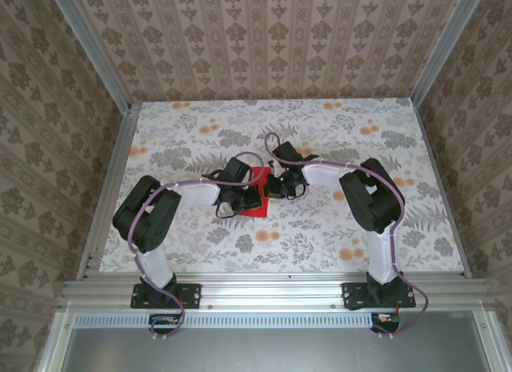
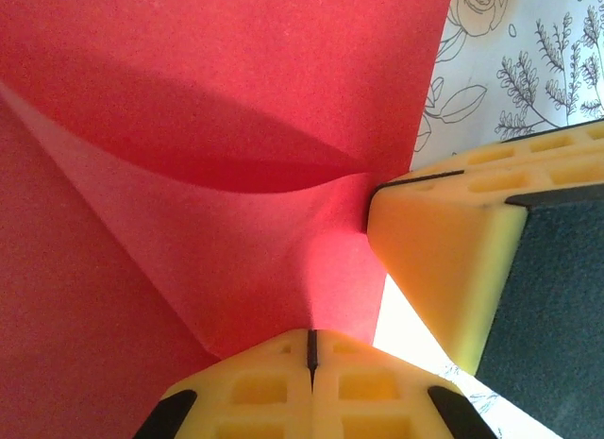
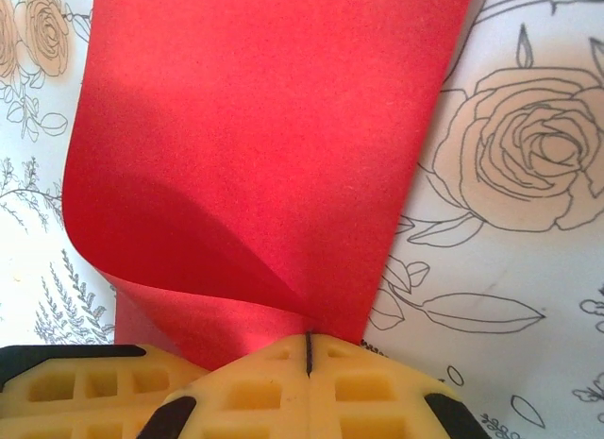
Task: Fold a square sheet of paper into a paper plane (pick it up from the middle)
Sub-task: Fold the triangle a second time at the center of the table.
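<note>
While the square sheet of paper (image 3: 264, 127) curls off the worktop (image 1: 344, 236), I see my left hand (image 2: 310, 359) clenched on it. My right hand (image 3: 310, 352) pinches it just beside.

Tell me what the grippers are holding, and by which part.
Both the left gripper and the right gripper are shut on the square sheet of paper, pinching a raised fold of it close beside each other.
</note>
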Motion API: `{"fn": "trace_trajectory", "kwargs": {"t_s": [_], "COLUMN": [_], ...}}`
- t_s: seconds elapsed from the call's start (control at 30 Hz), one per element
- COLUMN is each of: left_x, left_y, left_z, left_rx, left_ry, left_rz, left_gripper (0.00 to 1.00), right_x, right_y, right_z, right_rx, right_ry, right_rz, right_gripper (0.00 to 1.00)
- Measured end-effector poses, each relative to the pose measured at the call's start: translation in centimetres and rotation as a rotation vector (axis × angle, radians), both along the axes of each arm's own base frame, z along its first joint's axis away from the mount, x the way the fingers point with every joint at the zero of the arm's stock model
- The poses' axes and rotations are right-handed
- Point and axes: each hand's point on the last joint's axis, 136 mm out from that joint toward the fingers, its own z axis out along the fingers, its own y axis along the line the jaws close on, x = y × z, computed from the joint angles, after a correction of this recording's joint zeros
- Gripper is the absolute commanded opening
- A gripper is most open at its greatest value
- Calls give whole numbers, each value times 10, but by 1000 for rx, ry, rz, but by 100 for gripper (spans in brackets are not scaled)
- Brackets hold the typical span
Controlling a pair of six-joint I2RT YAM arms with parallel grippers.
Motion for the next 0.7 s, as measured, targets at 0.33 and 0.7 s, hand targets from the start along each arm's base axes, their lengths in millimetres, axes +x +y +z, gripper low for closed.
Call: {"fn": "trace_trajectory", "kwargs": {"t_s": [0.33, 0.7], "left_x": [-3, -19], "left_y": [-12, -15], "left_z": [15, 7], "left_rx": [-91, -80], "left_ry": [-9, 16], "left_rz": [-13, -41], "left_gripper": [14, 13], "right_x": [0, 0], "right_y": [0, 0], "right_z": [-1, -1], "right_rx": [9, 10], "right_ry": [25, 32], "right_rz": [-45, -56], "right_gripper": [4, 4]}}
